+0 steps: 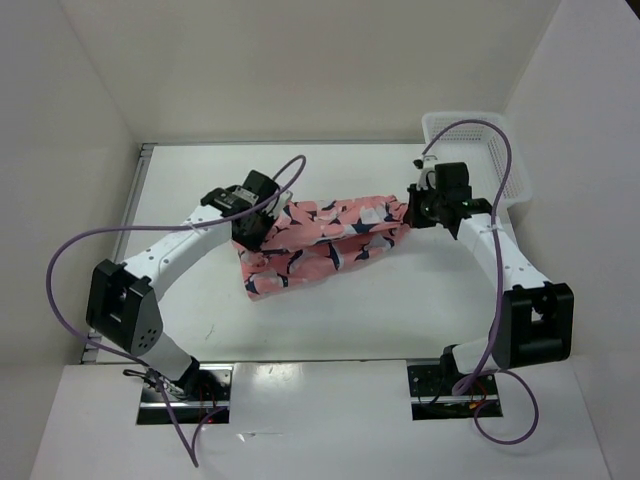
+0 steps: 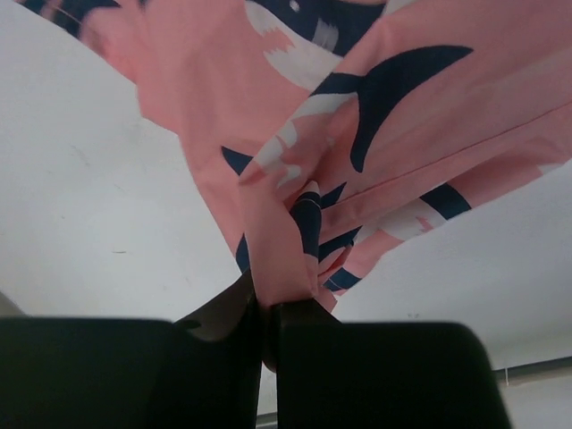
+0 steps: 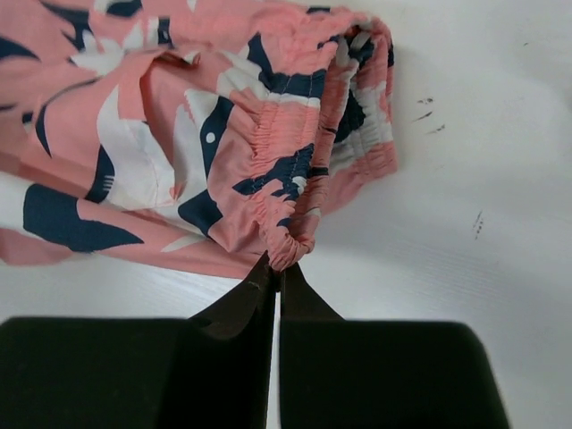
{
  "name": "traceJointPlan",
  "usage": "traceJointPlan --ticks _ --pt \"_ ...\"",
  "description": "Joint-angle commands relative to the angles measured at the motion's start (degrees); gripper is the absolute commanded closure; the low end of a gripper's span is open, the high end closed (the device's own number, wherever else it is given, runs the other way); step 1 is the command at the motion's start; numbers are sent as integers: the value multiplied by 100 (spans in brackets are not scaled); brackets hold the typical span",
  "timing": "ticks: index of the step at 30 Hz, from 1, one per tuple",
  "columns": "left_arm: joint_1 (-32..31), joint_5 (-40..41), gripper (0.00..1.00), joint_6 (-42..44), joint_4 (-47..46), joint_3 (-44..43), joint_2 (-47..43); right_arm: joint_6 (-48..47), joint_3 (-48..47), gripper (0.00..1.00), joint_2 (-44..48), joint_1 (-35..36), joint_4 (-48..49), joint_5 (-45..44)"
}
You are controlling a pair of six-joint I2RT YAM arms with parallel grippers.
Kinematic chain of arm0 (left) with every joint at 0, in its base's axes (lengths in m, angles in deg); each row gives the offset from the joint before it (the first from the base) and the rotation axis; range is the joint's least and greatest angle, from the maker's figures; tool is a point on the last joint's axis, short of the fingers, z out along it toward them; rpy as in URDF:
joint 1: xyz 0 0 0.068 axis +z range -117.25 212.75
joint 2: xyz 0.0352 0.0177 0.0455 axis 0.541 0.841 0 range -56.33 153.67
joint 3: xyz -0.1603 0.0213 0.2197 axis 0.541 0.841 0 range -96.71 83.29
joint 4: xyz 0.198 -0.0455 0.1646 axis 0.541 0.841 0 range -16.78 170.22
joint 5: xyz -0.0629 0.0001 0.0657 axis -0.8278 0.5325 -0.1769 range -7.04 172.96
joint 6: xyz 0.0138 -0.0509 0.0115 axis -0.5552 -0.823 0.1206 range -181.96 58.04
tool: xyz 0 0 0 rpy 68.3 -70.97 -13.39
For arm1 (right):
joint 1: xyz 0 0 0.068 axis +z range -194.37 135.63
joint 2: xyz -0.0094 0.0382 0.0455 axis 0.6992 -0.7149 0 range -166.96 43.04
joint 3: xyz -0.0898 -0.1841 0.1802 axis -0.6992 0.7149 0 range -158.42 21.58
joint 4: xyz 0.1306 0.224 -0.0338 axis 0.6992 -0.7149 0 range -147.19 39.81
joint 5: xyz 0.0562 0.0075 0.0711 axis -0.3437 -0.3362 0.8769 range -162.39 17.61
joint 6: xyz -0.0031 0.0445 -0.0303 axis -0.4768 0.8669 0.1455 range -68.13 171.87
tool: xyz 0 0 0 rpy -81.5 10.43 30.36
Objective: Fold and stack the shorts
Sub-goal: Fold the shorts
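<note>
The salmon-pink shorts (image 1: pixel 325 240) with navy and white whale shapes hang stretched between my two grippers in the middle of the white table. My left gripper (image 1: pixel 256 226) is shut on the shorts' left end; in the left wrist view the cloth (image 2: pixel 357 134) is pinched between the black fingers (image 2: pixel 223 313) and lifted off the table. My right gripper (image 1: pixel 418 208) is shut on the elastic waistband at the right end; the gathered band (image 3: pixel 286 170) shows in the right wrist view, caught at the fingertips (image 3: pixel 255 290).
A white plastic mesh basket (image 1: pixel 480 150) stands at the back right, close behind my right arm. White walls enclose the table on the left, back and right. Purple cables loop over both arms.
</note>
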Motion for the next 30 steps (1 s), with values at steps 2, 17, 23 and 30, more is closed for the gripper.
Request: traceJointPlan --ticks 2,17,23,30 --pt "-286 305 88 134 190 483 -254 -1190 34 100 -142 -114 -434 -475" --pt "-1165 -1453 36 134 1571 -77 -1079 -2870 509 28 120 -53 -927 -1108" --pt "458 -1296 27 134 106 -687 -1020 -2757 202 24 429 -53 -918 -995" --pt "1927 -1558 31 134 -292 -887 666 -1861 -510 24 350 87 -540 -608"
